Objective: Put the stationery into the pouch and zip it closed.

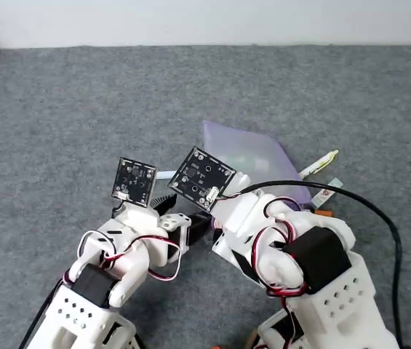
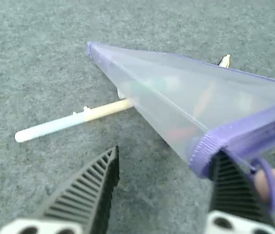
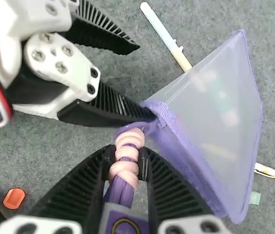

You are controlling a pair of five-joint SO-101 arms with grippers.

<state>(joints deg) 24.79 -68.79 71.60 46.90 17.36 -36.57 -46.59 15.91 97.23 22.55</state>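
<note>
Translucent plastic pouch with purple fabric trim (image 3: 215,112) is raised at its near zip corner between the two arms, its far end resting on the grey felt-like counter (image 2: 40,48). It looks light, limp and slick, so the fabric trim is probably the safest hold.

The right gripper (image 3: 127,156) is clenched on the pink braided zip pull with a purple tassel (image 3: 125,168). The left gripper (image 2: 166,158) is closing, jaws still partly open, one tip against that corner trim. Faint coloured shapes show through the pouch wall.

A small orange piece (image 3: 14,197) lies near the arms. A pale white-and-yellow pen (image 2: 69,122) lies outside, one end tucked under the pouch, likely fouling the zip run. Beyond the pouch lies another cream pen (image 1: 318,165).
</note>
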